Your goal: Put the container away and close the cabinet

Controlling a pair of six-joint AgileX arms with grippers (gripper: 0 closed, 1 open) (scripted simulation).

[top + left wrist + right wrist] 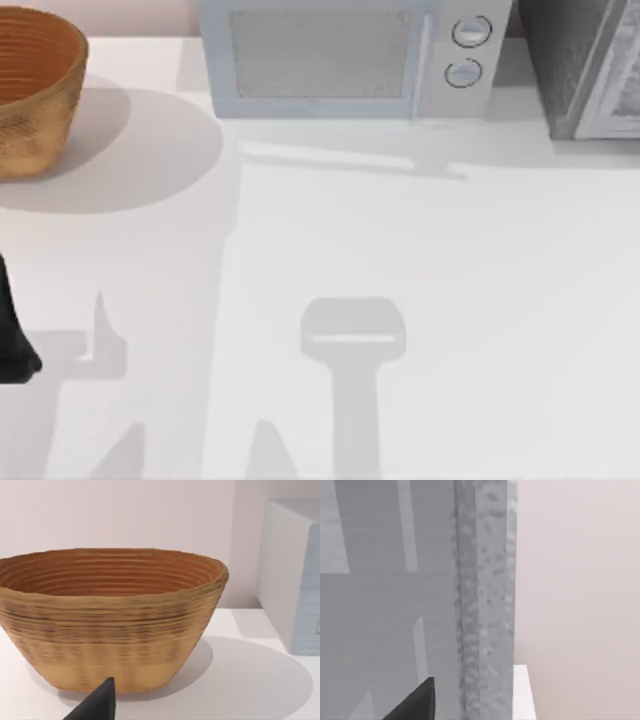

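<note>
The scene is bright and evenly lit. On the white table (450, 300) the woven basket (35, 95) throws a soft round shadow toward the right, and the microwave (345, 55) drops a pale band along its near side. Faint grey arm shadows cross the near table. Edges look slightly soft throughout, with no glare.

Woven basket (30, 90), microwave (340, 58), white table (450, 300)
</note>
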